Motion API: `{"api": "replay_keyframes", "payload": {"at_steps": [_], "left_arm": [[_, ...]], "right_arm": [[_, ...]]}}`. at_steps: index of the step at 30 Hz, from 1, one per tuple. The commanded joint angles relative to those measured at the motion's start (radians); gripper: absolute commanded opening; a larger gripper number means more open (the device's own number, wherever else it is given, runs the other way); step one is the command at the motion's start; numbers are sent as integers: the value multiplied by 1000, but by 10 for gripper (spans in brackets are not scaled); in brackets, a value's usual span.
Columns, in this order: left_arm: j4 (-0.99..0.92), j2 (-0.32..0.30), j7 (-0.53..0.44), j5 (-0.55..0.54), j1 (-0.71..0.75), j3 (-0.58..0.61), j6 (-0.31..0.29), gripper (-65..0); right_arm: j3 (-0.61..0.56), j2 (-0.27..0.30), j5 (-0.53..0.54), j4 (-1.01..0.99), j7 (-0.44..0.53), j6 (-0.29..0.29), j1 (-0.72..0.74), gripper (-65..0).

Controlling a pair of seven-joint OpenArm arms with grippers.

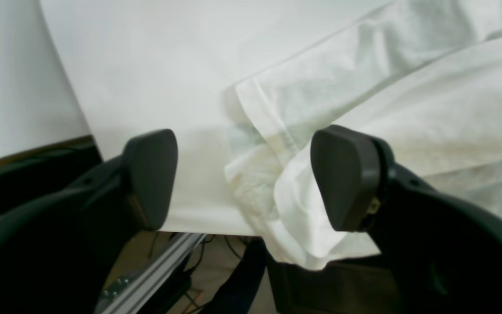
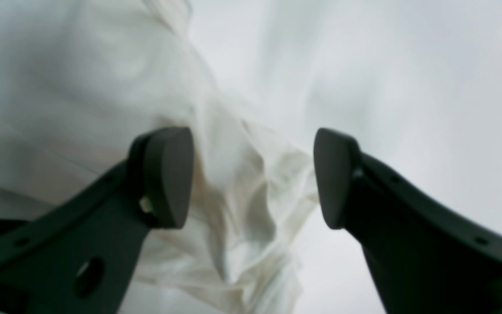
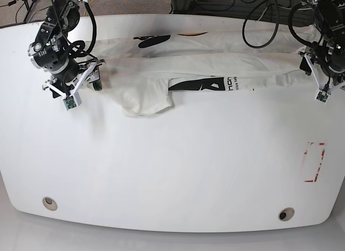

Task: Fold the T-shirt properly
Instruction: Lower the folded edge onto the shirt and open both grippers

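One big white table (image 3: 161, 170) held everything; the T-shirt (image 3: 215, 62) lay in a long band along its far side, one corner hanging off the edge; a sleeve (image 3: 143, 102) poked out toward us. We had the left gripper (image 1: 244, 179) spread wide with nothing pinched, the cloth's corner well below its jaws; the right gripper (image 2: 253, 176) gaped too, with bunched cloth well below the jaws. We thought the hanging corner might slide off and pull the fold crooked; the loose sleeve might bunch up.
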Motion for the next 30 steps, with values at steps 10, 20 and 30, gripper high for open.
{"api": "replay_keyframes", "payload": {"at_steps": [10, 20, 30], "left_arm": [[-26, 34, -22, -6, 5, -83, 2, -363], [-158, 34, -148, -6, 91, -71, 2, -481], [-361, 31, -281, 93, 71, 10, 2, -481]], "right_arm": [[-6, -6, 236, -10, 15, -1, -22, -344], [-6, -4, 233, -151, 75, -1, -71, -526], [-7, 106, 231, -342, 190, -1, -69, -512]]}}
